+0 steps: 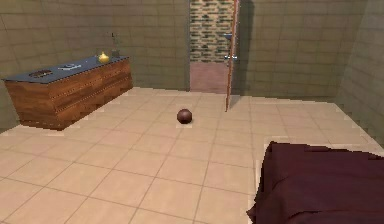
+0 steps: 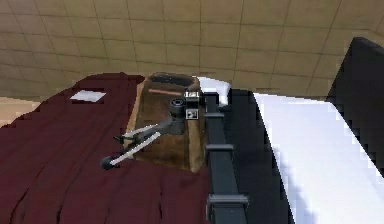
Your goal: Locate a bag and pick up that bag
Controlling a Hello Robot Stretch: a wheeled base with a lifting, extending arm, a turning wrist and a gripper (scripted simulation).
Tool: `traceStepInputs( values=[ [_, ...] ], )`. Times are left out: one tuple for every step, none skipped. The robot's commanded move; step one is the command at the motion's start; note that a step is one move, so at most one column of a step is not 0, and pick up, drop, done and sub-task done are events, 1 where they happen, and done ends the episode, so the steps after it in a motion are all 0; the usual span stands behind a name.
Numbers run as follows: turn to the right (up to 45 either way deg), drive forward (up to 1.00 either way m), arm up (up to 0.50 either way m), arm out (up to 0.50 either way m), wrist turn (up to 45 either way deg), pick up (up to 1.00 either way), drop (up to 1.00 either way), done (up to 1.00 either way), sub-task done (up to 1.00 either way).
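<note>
A brown boxy thing (image 2: pixel 168 125) with a dark top edge, possibly a bag, lies on the dark red bed cover (image 2: pixel 60 150) in the arm side view. The arm's dark bar (image 2: pixel 222 160) rises from the bottom edge beside it. The gripper (image 2: pixel 118 150) reaches out to the left across the brown thing, and its thin fingers (image 2: pixel 140 138) end above the bed cover. I cannot tell whether it touches the brown thing or holds anything.
A small flat pale item (image 2: pixel 88 97) lies on the cover, with a white pillow (image 2: pixel 310 150) to the right. Ahead are tiled floor, a dark ball (image 1: pixel 184 116), a wooden counter (image 1: pixel 70 92) with a dark top, an open door (image 1: pixel 232 60) and the bed's corner (image 1: pixel 320 185).
</note>
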Motion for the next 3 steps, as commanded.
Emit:
traceStepInputs(
  values=[
    [0.0,0.00,0.00,0.00,45.0,0.00,0.00,0.00,0.00],
    [0.0,0.00,0.00,0.00,45.0,0.00,0.00,0.00,0.00],
    [0.0,0.00,0.00,0.00,12.0,0.00,0.00,0.00,0.00]
  ],
)
